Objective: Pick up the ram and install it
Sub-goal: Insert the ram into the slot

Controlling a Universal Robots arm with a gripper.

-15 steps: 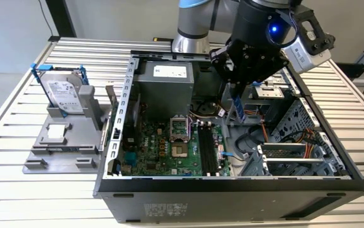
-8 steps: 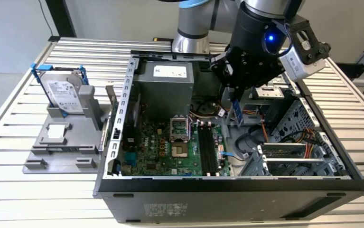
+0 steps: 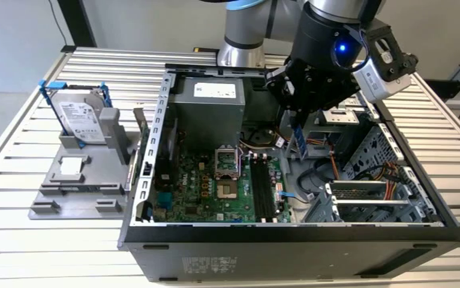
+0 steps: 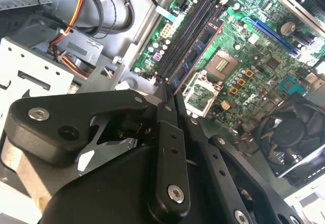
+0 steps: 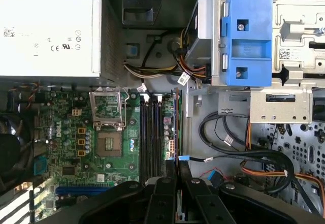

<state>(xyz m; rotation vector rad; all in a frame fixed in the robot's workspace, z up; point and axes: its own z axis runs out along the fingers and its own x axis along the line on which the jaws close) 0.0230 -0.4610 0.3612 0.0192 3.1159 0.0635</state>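
Observation:
My gripper hangs inside the open computer case, shut on the ram. The ram is a thin dark blue stick held on edge above the motherboard. In the second wrist view the ram runs out from between the black fingers, lying along and just beside the black memory slots. In the first wrist view the ram shows edge-on, above the outer side of the memory slots, with my gripper around its near end.
A silver hard drive in a blue frame stands on a grey holder outside the case, with a green card beside it. Inside are the power supply, CPU socket, blue drive bracket and loose cables.

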